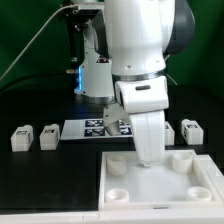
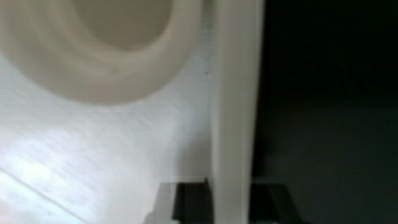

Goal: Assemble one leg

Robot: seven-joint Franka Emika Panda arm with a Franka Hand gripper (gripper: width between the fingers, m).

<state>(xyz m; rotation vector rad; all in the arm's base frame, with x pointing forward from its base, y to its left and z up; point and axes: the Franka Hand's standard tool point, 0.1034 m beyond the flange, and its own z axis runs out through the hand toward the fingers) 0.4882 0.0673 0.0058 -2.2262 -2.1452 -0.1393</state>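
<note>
— Where does the gripper [image 1: 148, 152] sit?

— In the exterior view it hangs at the centre of the frame, low over the back edge of the white panel [image 1: 205, 185], which fills the lower right. Its lower end looks to meet the panel's top between two corner sockets.

— Wide or narrow?

— That cannot be told. The part below the hand shows only as one pale tapering shape, and no gap between fingers can be made out. It is also unclear whether anything is clamped there.

— And the legs?

— They lie loose on the dark table [image 1: 50, 175]. The far-left leg [image 1: 20, 138] and the second leg [image 1: 48, 135] sit side by side at middle left. Two more legs are at middle right, just behind the panel. The marker board [image 1: 95, 128] lies between the two groups.

— What does the wrist view give?

— A blurred close look at the panel [image 2: 107, 150]: a round socket [image 2: 107, 40] and a straight pale edge against darkness.
</note>
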